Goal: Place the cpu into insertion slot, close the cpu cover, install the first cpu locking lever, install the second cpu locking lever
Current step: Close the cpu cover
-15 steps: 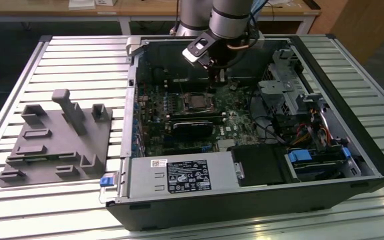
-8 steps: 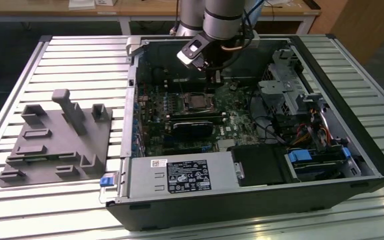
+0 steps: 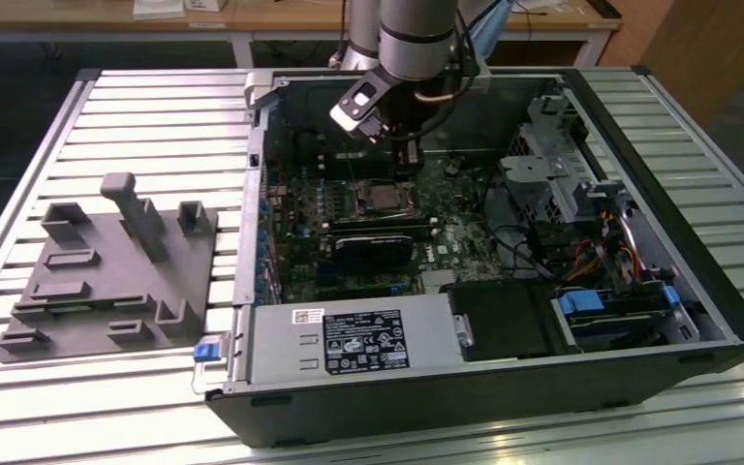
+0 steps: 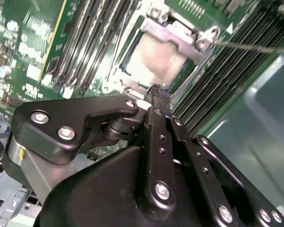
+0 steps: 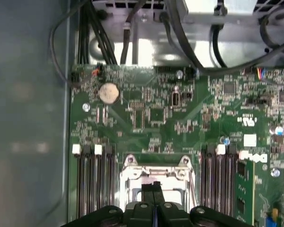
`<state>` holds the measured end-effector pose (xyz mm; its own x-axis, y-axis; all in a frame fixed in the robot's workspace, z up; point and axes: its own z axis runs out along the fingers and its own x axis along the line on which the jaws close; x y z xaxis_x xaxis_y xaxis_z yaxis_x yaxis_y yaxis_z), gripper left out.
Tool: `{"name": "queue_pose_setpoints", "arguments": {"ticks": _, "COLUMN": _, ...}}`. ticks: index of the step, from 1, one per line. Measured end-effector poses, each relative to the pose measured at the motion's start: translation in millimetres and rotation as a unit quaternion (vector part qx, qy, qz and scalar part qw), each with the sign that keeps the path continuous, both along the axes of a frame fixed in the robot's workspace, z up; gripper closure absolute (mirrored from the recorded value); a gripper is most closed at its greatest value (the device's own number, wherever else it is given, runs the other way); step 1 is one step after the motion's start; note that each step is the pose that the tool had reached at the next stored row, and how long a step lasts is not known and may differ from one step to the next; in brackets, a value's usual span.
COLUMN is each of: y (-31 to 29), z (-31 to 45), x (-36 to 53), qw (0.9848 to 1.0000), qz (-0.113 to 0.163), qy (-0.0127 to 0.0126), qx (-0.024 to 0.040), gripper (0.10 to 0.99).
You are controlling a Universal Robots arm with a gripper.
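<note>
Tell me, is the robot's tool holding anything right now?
Nothing, as far as the pictures show. In the second wrist view the tool is shut with nothing between its fingers, hovering close to the cpu lying in its socket.

The arm (image 3: 418,39) comes down steeply from above, its silver-grey wrist sections stacked nearly upright. The gripper (image 4: 157,91) points downward at its end. In both wrist views its two slim black fingers (image 4: 161,142) lie pressed flat together, with nothing held between them.

Slatted table (image 3: 152,107): computer case (image 3: 449,412), grey fixture (image 3: 101,291).
</note>
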<state>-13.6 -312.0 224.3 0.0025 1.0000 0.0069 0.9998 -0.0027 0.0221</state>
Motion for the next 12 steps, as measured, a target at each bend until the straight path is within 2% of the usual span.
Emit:
{"name": "queue_pose_setpoints", "arguments": {"ticks": 3, "y": -1.6, "z": -0.7, "x": -6.4, "qw": 1.0000, "qz": 0.000, "qy": -0.0005, "qx": 0.0019, "gripper": 0.980}}
{"name": "queue_pose_setpoints", "arguments": {"ticks": 12, "y": -5.1, "z": -5.4, "x": -18.1, "qw": 1.0000, "qz": 0.000, "qy": -0.0004, "qx": 0.0018, "gripper": 0.980}}
